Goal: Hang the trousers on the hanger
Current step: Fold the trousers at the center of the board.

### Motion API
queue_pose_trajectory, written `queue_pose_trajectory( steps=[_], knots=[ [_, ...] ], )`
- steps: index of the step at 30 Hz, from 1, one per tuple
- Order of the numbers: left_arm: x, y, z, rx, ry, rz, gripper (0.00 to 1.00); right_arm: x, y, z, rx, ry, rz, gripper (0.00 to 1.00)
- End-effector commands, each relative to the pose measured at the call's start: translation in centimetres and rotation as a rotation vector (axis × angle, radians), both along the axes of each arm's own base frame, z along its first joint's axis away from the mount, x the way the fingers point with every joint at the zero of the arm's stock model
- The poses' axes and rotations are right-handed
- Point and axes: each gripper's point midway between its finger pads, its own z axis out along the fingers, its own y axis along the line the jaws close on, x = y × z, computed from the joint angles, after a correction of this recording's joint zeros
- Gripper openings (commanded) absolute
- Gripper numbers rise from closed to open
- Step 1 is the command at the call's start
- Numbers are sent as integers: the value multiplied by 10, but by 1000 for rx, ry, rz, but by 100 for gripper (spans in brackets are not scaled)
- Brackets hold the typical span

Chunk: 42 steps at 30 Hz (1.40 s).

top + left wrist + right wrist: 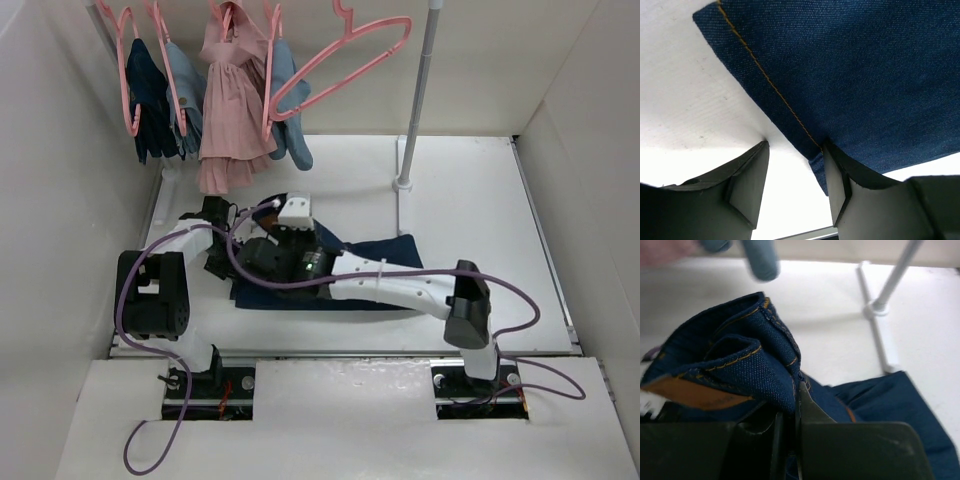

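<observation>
The left arm (185,238), at lower left of the overhead frame, and the right arm (390,285), at lower right, are built alike: smooth white shell links between blocky black joints. A thin purple cable (128,450) trails along each in loose curves. In the wrist views the fingers (747,185) are matte dark grey wedges with flat inner faces

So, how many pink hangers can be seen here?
5, in a row at the back, left to right: bearing a dark navy garment, a light blue garment, the pink dress, another light blue garment, then the empty hanger. Others may be hidden.
</observation>
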Motion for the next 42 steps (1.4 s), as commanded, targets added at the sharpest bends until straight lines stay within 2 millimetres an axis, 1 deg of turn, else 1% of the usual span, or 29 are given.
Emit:
queue_pose_trajectory(
  steps=[1, 5, 9, 10, 11, 12, 13, 15, 16, 18, 19, 20, 21, 23, 25, 26, 27, 29, 30, 31, 32, 33, 34, 35, 36, 38, 39, 40, 42],
  knots=[
    [-14, 15, -29, 38, 59, 25, 44, 10, -60, 69, 111, -144, -158, 0],
    [-15, 21, -27, 38, 69, 48, 47, 8, -76, 86, 66, -194, -203, 0],
    [-13, 24, -24, 39, 67, 50, 47, 5, -88, 92, 28, -214, -221, 0],
    [-13, 24, -24, 39, 67, 50, 47, 4, -91, 84, -3, -207, -218, 0],
    [-13, 24, -24, 39, 67, 50, 47, 4, -92, 87, 19, -212, -220, 0],
    [-13, 24, -24, 39, 67, 50, 47, 4, -92, 76, -12, -205, -217, 0],
    [-13, 24, -24, 39, 67, 50, 47, 4, -90, 74, -2, -207, -218, 0],
    [-13, 24, -24, 39, 67, 50, 47, 9, -75, 58, -19, -186, -203, 0],
    [-13, 22, -24, 30, 67, 49, 48, 14, -57, 34, -76, -164, -192, 0],
    [-17, 23, -27, 19, 90, 58, 48, 20, -31, 10, -94, -103, -152, 0],
    [-22, 26, -29, 18, 115, 73, 48, 19, -13, 12, -54, -87, -125, 0],
    [-18, 28, -27, 18, 104, 82, 48, 18, 3, -14, -113, -51, -97, 0],
    [-23, 39, -26, 37, 123, 131, 48, 13, 15, -21, -107, -33, -71, 0],
    [-17, 52, -17, 33, 117, 199, 48, -3, 40, -38, -78, 26, 9, 0],
    [-13, 71, -8, 28, 103, 291, 53, -10, 51, -51, -48, 77, 62, 0],
    [-9, 78, -1, 27, 95, 313, 54, -17, 53, -66, -78, 103, 94, 0],
    [-8, 79, 1, 11, 93, 325, 54, -16, 65, -55, -30, 96, 142, 0],
    [-9, 74, 4, -28, 103, 330, 56, -25, 83, -79, -25, 179, 277, 0],
    [-7, 72, 7, -45, 99, 314, 57, -28, 99, -77, 29, 189, 341, 9],
    [-2, 71, 9, -55, 86, 304, 57, -32, 107, -82, 7, 217, 402, 16],
    [-6, 70, 10, -56, 99, 304, 57, -43, 120, -96, 0, 282, 490, 20],
    [-3, 71, 12, -55, 90, 304, 57, -46, 128, -96, 7, 298, 526, 21],
    [-4, 69, 12, -65, 98, 303, 57, -49, 133, -107, -22, 329, 553, 21],
    [-5, 71, 12, -66, 98, 312, 57, -52, 137, -106, -20, 342, 584, 21],
    [-4, 71, 16, -64, 83, 312, 57, -63, 146, -118, -31, 394, 659, 21],
    [-2, 75, 22, -62, 66, 310, 57, -75, 159, -121, -44, 419, 780, 26],
    [-1, 77, 24, -51, 55, 311, 58, -97, 171, -128, -34, 472, 895, 32],
    [1, 78, 28, -49, 50, 301, 58, -105, 173, -129, -32, 496, 942, 49],
    [4, 79, 34, -46, 35, 291, 61, -120, 181, -130, -12, 539, 1033, 71]
  ],
)
